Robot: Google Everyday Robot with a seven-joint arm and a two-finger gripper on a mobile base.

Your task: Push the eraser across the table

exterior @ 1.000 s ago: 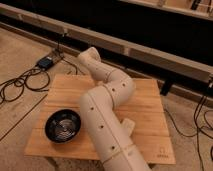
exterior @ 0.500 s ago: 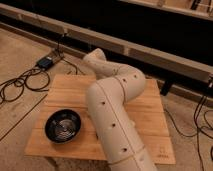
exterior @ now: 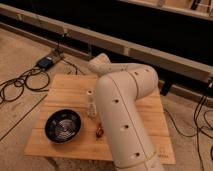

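Eraser is in view on the wooden table [exterior: 65,92], just left of the bulky cream robot arm [exterior: 125,117] that covers its middle. The gripper is hidden, past the arm's far end near the table's back edge, so I cannot tell its grip. A white ribbed cylinder [exterior: 91,104] stands beside a black bowl [exterior: 63,125], with the red-brown eraser [exterior: 99,131] nearer the front.

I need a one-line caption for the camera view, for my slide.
White robot arm bends over wooden table with black bowl; gripper jaws not visible.
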